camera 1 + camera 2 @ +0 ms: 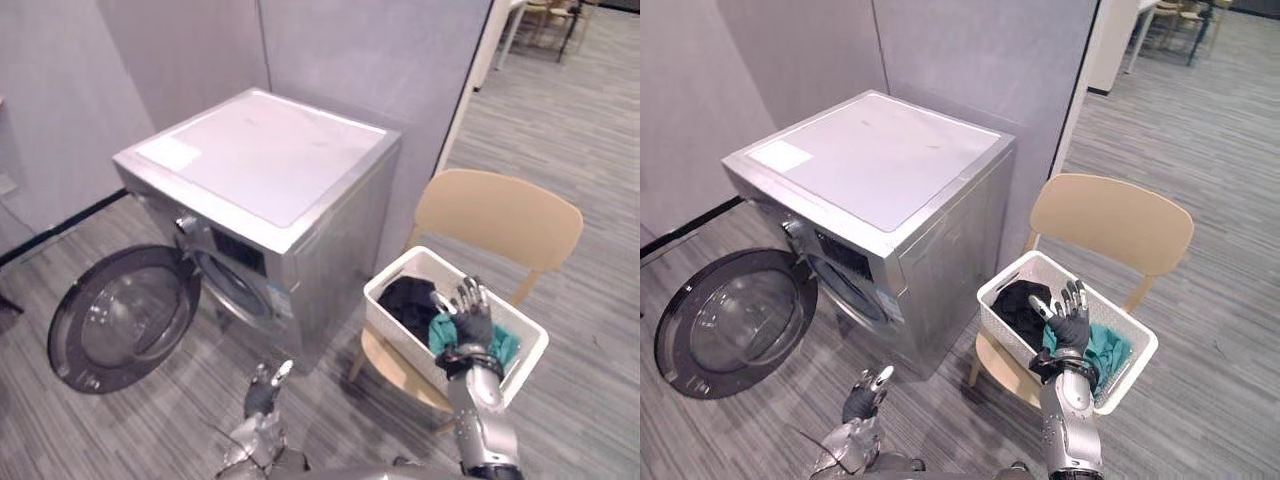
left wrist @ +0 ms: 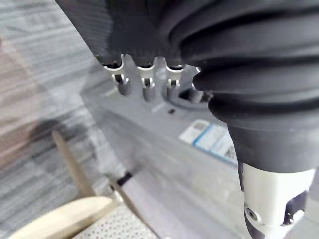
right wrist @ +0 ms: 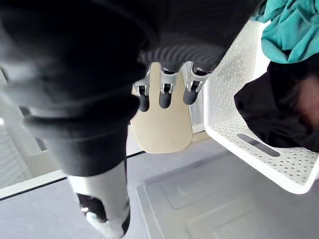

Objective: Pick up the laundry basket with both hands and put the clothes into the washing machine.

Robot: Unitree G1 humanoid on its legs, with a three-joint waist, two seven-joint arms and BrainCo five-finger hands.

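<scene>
Left hand (image 1: 262, 395) fingers relaxed, empty, right hand (image 1: 474, 325) fingers spread, partly hiding clothes (image 1: 408, 298) in basket (image 1: 398, 268)

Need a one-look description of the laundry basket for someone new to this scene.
Find the silver washing machine with its door open; a tan chair stands to its right. The laundry basket sits on that seat: white, perforated, holding black and teal clothes, unlike anything nearby.
</scene>
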